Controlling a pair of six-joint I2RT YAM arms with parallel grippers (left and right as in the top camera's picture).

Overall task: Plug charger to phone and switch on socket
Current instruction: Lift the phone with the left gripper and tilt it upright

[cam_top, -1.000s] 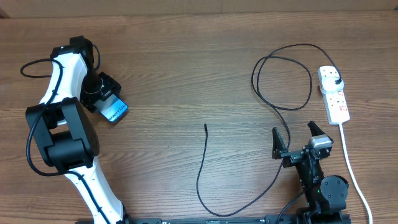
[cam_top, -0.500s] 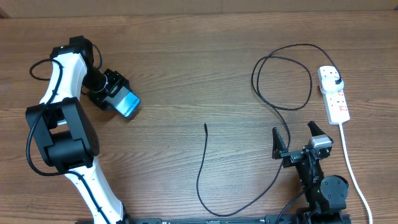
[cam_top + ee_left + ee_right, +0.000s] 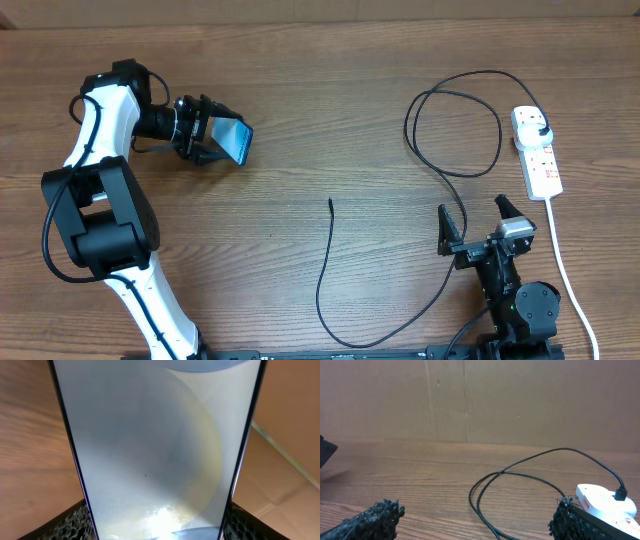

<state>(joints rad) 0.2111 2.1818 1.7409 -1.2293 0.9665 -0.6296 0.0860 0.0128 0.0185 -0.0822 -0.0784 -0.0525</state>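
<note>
With the left fingers (image 3: 74,524) clamped on the phone (image 3: 236,140), held tilted above the left side of the table (image 3: 300,100), and the right fingers (image 3: 447,228) spread wide and empty near the socket (image 3: 540,155), the phone-fetching step seems in hand, and next it likely needs setting down beside the loose tip of the charger (image 3: 325,270) mid-table.

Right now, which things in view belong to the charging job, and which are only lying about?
For the job: phone, held between the left fingers; charger; socket.
Not for the job: only the wooden table and the cardboard wall behind it.
</note>
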